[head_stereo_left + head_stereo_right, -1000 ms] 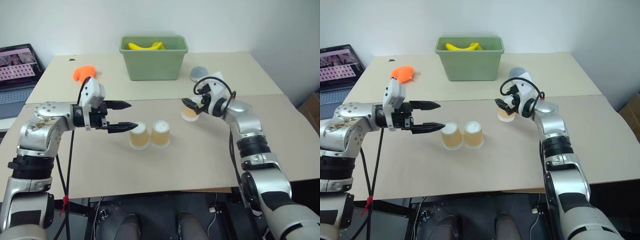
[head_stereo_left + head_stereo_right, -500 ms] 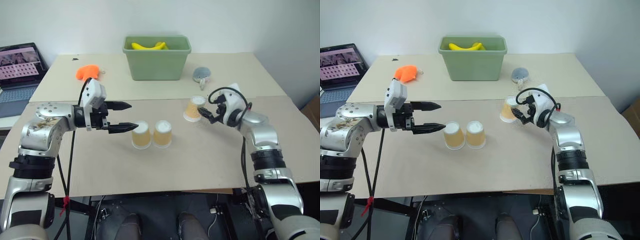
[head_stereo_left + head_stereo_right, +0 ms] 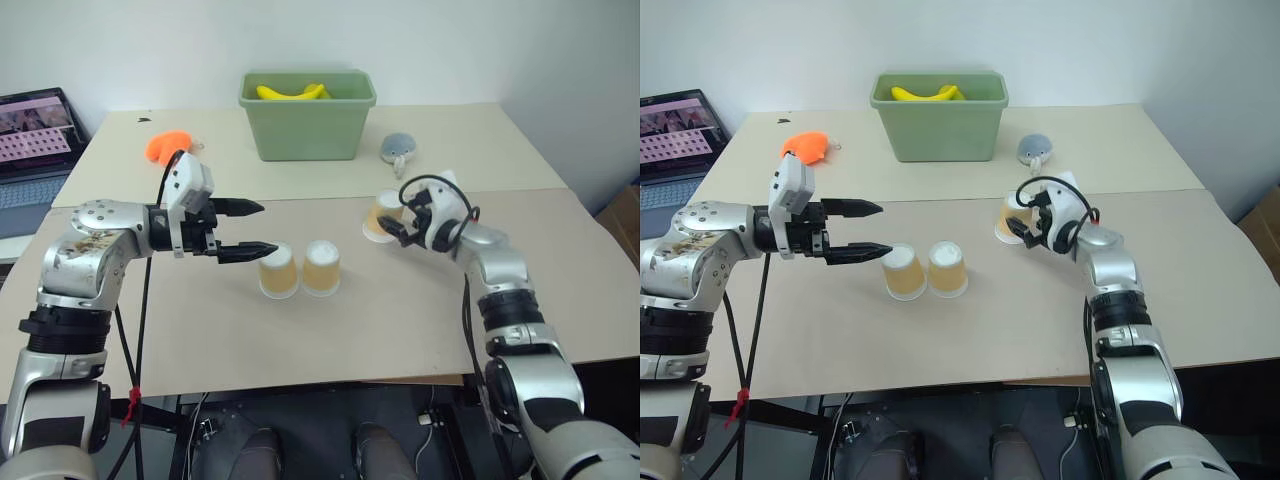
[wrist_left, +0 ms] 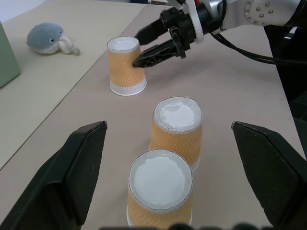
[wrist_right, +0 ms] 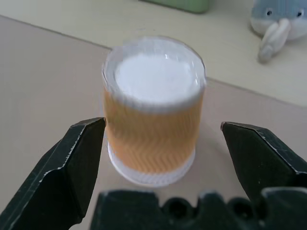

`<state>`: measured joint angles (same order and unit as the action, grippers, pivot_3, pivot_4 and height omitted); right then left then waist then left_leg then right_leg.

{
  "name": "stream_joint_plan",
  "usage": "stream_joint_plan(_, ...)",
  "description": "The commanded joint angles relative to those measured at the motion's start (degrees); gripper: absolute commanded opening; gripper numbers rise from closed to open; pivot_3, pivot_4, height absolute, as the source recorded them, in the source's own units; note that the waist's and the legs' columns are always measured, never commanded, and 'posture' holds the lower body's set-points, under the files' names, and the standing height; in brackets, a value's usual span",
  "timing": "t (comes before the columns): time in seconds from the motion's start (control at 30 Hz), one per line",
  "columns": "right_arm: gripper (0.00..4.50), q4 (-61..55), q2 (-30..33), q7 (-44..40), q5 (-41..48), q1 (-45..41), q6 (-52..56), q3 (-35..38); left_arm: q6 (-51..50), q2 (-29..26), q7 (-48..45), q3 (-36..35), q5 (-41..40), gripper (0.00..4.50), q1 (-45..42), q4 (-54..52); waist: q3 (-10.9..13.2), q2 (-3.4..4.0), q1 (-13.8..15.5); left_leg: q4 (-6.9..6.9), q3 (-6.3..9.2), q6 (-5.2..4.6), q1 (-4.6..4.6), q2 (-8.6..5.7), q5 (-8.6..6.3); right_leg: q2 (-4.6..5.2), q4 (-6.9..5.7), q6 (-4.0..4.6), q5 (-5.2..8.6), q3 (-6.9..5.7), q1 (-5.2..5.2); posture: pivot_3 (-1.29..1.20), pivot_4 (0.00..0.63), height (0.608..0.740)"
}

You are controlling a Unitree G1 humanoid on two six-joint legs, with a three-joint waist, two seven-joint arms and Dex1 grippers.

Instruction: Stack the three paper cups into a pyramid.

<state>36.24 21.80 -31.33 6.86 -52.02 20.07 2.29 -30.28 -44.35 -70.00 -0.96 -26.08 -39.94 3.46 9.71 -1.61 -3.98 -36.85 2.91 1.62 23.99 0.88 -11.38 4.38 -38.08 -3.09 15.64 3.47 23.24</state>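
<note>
Right claw (image 5: 158, 158) wide before third cup (image 5: 152, 108)

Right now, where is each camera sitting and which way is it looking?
Head views: look forward and down at the beige table; both arms show.
Left wrist view: looks along the open left fingers at three upside-down tan paper cups.
Right wrist view: looks between the open right fingers at the lone cup.
Shared: that lone cup.

Two upturned cups (image 3: 300, 269) side by side at frame centre, third cup (image 3: 383, 217) right of centre, open right gripper (image 3: 391, 228) at it, open left gripper (image 3: 252, 228) left of the pair, green bin (image 3: 307, 125) top centre.
</note>
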Motion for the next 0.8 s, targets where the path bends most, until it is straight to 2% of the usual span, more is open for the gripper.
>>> stream_joint_plan(0.03,4.50,5.3,0.1,0.4,-0.8,-4.7,-4.7,0.5,0.9,-0.5,0.4,-1.0,0.0,4.45,-1.2,-0.8,0.0,0.00,0.1,0.00,-0.01,0.00,0.01,-0.02,0.00,0.02,0.01,0.00,0.00,0.00,0.00,0.00,0.150,0.732)
stream_joint_plan(0.27,4.50,13.4,-0.4,-0.2,-1.7,-9.9,-9.1,0.5,0.9,-0.9,0.9,-1.4,0.0,4.45,-0.8,-1.0,0.0,0.03,0.0,0.01,0.00,0.01,0.02,-0.01,0.00,0.01,-0.01,0.00,0.00,-0.01,0.00,0.00,0.150,0.732)
stream_joint_plan(0.8,4.50,17.2,-0.9,-0.7,-1.6,-10.5,-11.0,1.0,0.8,-1.4,1.6,-1.7,-0.2,4.45,-0.2,-1.4,0.0,0.04,0.0,0.01,0.00,0.01,0.02,-0.02,0.01,0.01,-0.01,0.00,0.00,-0.01,0.00,0.00,0.150,0.732)
